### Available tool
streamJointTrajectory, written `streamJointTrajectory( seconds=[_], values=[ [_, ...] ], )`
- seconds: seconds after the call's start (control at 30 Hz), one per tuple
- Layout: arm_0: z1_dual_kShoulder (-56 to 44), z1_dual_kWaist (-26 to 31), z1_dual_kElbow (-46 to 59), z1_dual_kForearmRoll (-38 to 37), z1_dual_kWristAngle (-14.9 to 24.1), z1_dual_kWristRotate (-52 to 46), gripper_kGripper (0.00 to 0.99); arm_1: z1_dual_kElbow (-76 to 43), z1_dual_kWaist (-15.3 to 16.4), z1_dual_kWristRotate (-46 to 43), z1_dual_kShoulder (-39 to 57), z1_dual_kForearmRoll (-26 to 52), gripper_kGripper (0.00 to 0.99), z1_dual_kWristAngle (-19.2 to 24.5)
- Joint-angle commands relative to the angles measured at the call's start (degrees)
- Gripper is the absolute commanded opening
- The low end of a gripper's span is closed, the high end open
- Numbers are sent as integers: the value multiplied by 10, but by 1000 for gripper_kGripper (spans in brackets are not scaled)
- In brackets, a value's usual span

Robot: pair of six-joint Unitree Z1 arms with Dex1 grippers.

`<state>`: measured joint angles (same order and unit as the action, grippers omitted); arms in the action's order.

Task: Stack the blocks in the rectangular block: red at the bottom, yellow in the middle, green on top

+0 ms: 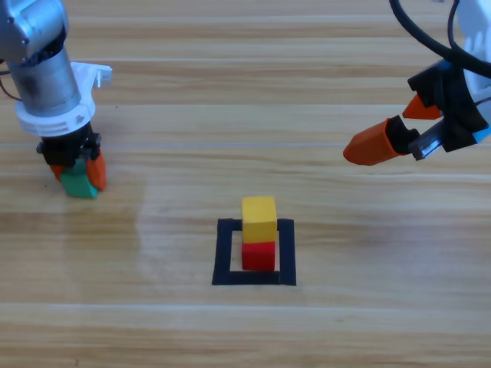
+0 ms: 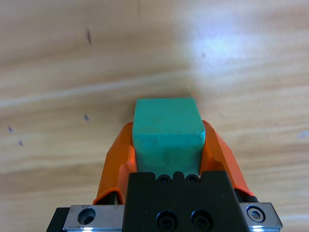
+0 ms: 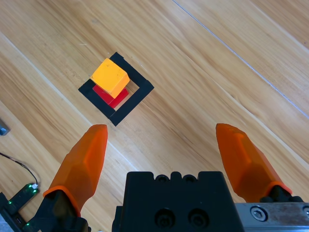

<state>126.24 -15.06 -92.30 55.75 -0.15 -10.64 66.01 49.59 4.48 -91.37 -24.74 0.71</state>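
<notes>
1. While the left gripper (image 1: 77,172) stands at the left side of the wooden table (image 1: 230,100), its orange jaws are clamped on either side of the green cube (image 1: 79,184), which fills the space between them in the left wrist view (image 2: 167,135).
2. Seen from above, the green cube sits low at the jaw tips, well apart from the black tape rectangle (image 1: 254,277); whether it touches the wood cannot be told.
3. Inside the rectangle, the red cube (image 1: 258,256) rests on the bare wood, with the yellow cube (image 1: 259,218) stacked on top of it.
4. From the right wrist view, the yellow cube (image 3: 110,77) sits turned a little on the red cube (image 3: 111,95), so red edges show beneath it, and the tape outline (image 3: 126,109) surrounds both.
5. Off to the right, the right gripper (image 1: 399,126) hangs above the table with its jaws spread wide and nothing between them, well apart from the stack.
</notes>
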Motion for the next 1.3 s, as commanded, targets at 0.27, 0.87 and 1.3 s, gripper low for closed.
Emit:
streamJointTrajectory(
  seconds=[0.27, 0.87, 1.3],
  values=[
    [19, -242, -306, 252, 11, -209, 0, -5, -15, -2, -13, -11, 985, -1],
    [23, -344, -314, 253, 6, -347, 0, -10, -15, 0, 9, -19, 983, 2],
    [53, -343, -324, 253, -1, -411, 0, -11, -15, 0, 15, -22, 985, -2]
  ],
)
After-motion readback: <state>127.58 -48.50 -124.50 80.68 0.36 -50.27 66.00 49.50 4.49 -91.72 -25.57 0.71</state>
